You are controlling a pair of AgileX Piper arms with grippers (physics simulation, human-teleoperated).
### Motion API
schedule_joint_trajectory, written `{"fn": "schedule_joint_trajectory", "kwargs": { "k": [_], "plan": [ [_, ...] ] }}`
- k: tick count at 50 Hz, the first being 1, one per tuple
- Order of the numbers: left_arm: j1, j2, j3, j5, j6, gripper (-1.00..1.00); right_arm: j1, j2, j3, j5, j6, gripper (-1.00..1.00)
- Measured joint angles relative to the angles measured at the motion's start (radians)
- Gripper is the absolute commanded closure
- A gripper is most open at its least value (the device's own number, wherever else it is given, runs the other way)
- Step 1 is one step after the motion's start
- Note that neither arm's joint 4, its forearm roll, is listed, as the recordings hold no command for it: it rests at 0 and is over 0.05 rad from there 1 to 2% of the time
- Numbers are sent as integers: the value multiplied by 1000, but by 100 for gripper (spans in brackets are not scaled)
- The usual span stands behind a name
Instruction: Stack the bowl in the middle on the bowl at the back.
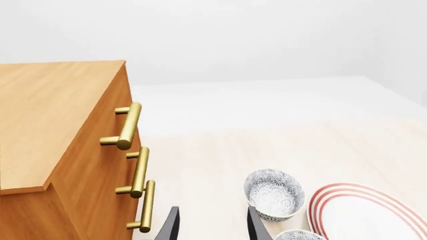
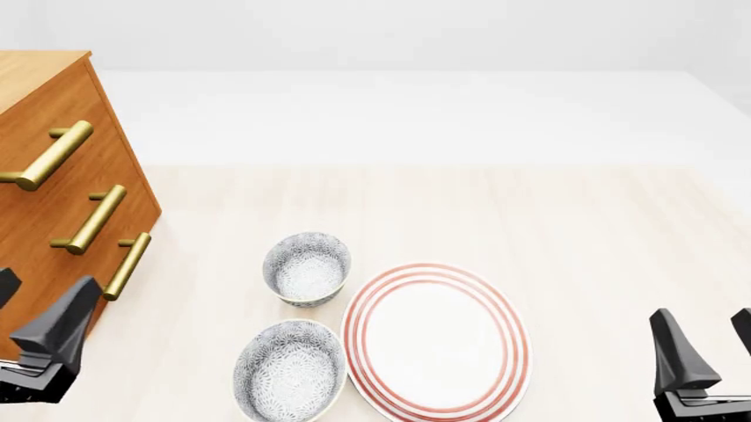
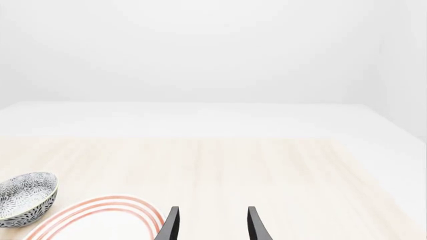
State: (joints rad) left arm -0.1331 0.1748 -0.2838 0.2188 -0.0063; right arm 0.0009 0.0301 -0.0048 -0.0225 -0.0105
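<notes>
On the pale wooden surface (image 2: 564,229), three dishes are seen close together, a little left of the middle. The bowl at the back (image 2: 308,267) is set upright, and it looks wide and open. The bowl in the middle (image 2: 290,370) is placed nearer the arms, just in front of the other bowl, and it looks much the same in shape. Both bowls are covered with tiny grey and white speckles. They are not stacked; a small gap is seen between them. A big white plate (image 2: 437,340) with red rings is laid just to the right of the two bowls, very near them both. At the left side a brown wooden cabinet (image 2: 47,158) is stood, and three gold handles (image 2: 91,220) are fixed on its front. Behind the wooden part, the surface is turned plain white, and the room behind it is shown as bare and pale all over. The left pincer (image 1: 210,225) is held low near the cabinet, its two dark fingers are spread apart, and nothing is gripped between them. The right pincer (image 3: 211,224) is held low at the far right, well apart from the dishes, and it is also spread wide with nothing gripped.
</notes>
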Motion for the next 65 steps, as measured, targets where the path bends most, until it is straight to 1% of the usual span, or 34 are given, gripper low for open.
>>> {"fn": "schedule_joint_trajectory", "kwargs": {
  "k": [9,22,30,40,45,51,65],
  "plan": [
    [-61,117,-137,134,10,-100,0,-9,-1,8,-2,-100],
    [-105,317,-293,303,8,-100,0,-16,-2,14,-5,-100],
    [-117,439,-371,377,20,-100,0,-17,-2,14,-6,-100],
    [-169,564,-446,449,-5,-100,0,-17,-3,13,-6,-100],
    [-208,606,-468,477,-26,-100,0,-17,-3,14,-6,-100],
    [-243,640,-470,493,-43,-100,0,-19,-4,16,-6,-100],
    [-262,697,-409,467,-43,-100,-1,-21,-4,18,-6,-100]
  ]
}}
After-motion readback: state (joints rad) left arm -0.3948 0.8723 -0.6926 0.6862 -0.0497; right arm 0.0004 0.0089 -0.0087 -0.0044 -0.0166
